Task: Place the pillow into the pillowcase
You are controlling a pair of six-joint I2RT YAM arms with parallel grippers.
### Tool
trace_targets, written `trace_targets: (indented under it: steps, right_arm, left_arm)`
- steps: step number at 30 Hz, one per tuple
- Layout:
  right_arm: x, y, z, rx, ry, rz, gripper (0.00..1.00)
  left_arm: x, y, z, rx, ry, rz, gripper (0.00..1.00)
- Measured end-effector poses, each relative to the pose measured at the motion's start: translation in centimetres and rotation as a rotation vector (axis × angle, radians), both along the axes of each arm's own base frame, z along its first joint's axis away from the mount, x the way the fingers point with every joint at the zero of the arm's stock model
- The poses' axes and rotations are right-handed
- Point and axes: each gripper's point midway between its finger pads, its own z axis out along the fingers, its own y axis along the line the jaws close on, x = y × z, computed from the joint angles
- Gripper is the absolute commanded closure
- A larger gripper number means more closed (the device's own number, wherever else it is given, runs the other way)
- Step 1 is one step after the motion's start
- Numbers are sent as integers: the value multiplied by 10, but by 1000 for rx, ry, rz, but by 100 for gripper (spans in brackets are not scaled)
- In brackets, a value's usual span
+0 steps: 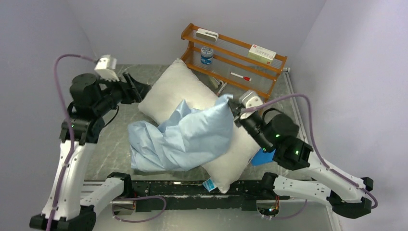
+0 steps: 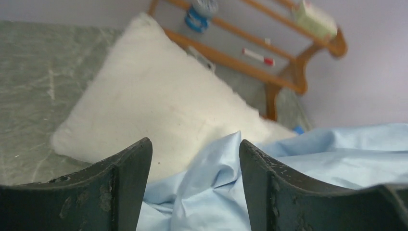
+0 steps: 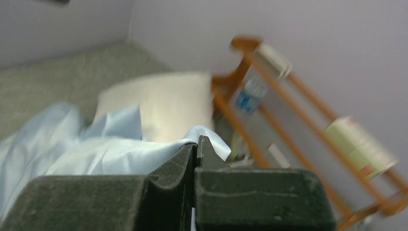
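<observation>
Grips with the right claw (image 1: pixel 233 108) one corner of the thin, wrinkled, pale light-blue fabric pillowcase (image 1: pixel 187 139), both fingers clenched on the cloth and holding it up off the grey marbled worktop (image 1: pixel 115 120). Has the left claw (image 1: pixel 138 89) released, fingers spread wide with nothing between, just beside the far left edge of the large, plump, off-white rectangular pillow (image 1: pixel 173 89). Leaves the pillowcase hanging from the right claw toward the left and the near side, draped over the middle of the pillow, on top of it and not around it; cannot tell the place of the open mouth among the folds. Probably risks a slip of that single pinched corner out of the right claw under the pull of the hanging cloth. With only one corner held, risks also mere bunching of cloth over the pillow instead of a sleeve around it, or a grab of pillow and cloth together by the left claw. Lies flat, as for the pillow, directly ahead of the left claw and to the left of the right claw, long axis diagonal: one short end pointing away to the left, one long side toward the orange wooden shelf rack (image 1: pixel 240 62) beyond both claws, the other short end, with a small blue-and-white tag (image 1: pixel 209 185), pointing to the near edge, behind the right claw.
</observation>
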Motion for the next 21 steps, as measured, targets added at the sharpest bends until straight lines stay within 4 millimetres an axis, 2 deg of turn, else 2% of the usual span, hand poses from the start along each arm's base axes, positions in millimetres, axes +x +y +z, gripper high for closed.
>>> trace_targets:
  steps: [1, 4, 8, 10, 14, 17, 21]
  right_arm:
    - [-2, 1, -27, -25, 57, 9, 100]
    - [-11, -6, -87, -26, 209, 23, 100]
    - [-30, -29, -139, 118, 427, 2, 100]
    - [-39, -41, -153, 217, 511, -13, 100]
    - [-47, -56, -160, 337, 584, -35, 100]
    - [-45, -57, -162, 354, 601, -55, 100]
    - [-42, -51, -164, 330, 612, -68, 100]
  left_arm:
    - [3, -7, -8, 21, 19, -46, 29]
    - [5, -26, -33, 73, 63, -188, 30]
    - [-7, -47, -48, 102, 73, -327, 30]
    - [-14, -58, -51, 112, 70, -381, 30]
    - [-33, -85, -67, 147, 90, -488, 27]
    - [-42, -96, -87, 191, 150, -515, 26]
    - [-39, -96, -108, 248, 219, -471, 22]
